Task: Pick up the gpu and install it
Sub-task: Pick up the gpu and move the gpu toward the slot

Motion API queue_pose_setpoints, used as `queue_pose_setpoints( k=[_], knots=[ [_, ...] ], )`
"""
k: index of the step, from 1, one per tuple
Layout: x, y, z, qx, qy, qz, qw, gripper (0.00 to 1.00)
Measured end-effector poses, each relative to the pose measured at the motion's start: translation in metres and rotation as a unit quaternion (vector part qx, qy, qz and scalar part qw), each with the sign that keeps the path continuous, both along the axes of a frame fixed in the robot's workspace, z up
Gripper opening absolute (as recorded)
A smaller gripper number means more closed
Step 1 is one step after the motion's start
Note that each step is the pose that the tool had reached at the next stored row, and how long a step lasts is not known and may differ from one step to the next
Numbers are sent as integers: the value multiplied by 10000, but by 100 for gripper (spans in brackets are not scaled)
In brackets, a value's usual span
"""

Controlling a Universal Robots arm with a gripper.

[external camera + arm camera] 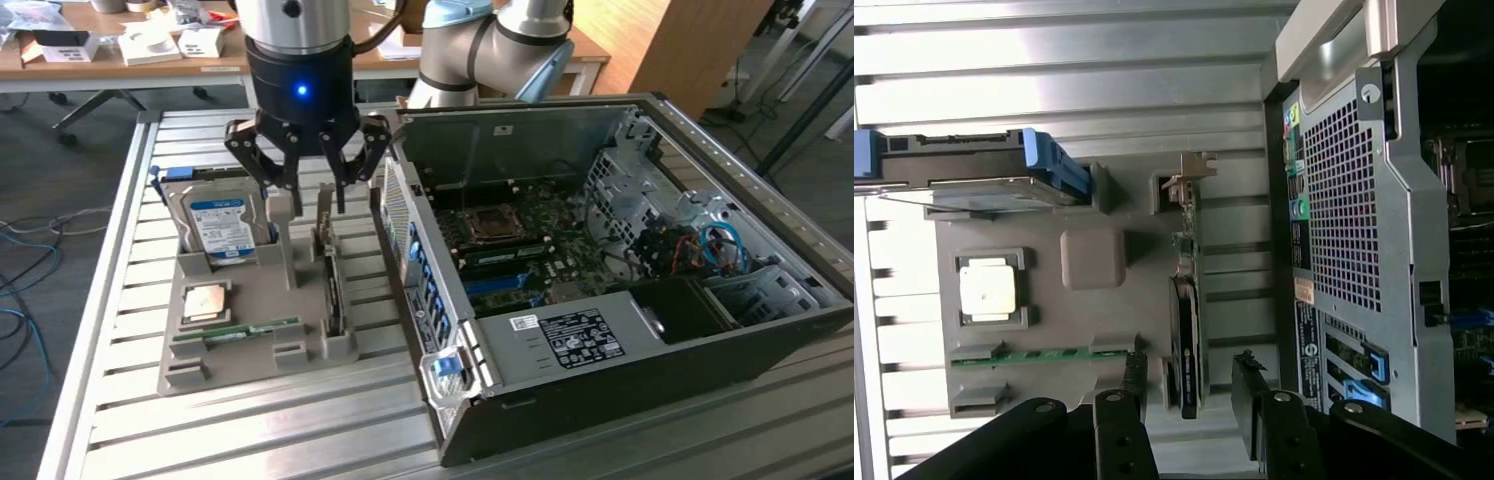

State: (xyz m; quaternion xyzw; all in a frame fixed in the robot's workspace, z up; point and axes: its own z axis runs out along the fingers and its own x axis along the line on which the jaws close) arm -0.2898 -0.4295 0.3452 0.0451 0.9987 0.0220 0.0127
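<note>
Though hanging low over the grey holder (227, 365) in the exterior view, grips nothing: shows the gripper (310, 200) spread wide and empty, just above the gpu (328, 275). Finds that card standing on edge in its slot on the grey holder, beside the hard drive (220, 228) and near the memory stick (238, 329), on the exterior view's left of the open computer case (534, 135). Spots no such card seated on the board inside, as far as can be told.

Turning to the wrist view, looks down along the gpu (1185, 340), upright in the grey holder (1054, 320), with the fingers (1122, 420) parted to either side of its line and clear of it. Puts the job at its very start: lined up over the card, but not yet grasped, not yet lifted, not yet carried into the computer case (1344, 200) or pressed home there
</note>
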Motion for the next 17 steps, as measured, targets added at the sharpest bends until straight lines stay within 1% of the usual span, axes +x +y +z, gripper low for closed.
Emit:
queue_pose_setpoints(
  k=[6, 17],
  knots=[
    [0, 0, -75, 0, 0, 0, 10000, 47],
    [0, 0, -83, 1, -1, 0, 10000, 47]
  ],
)
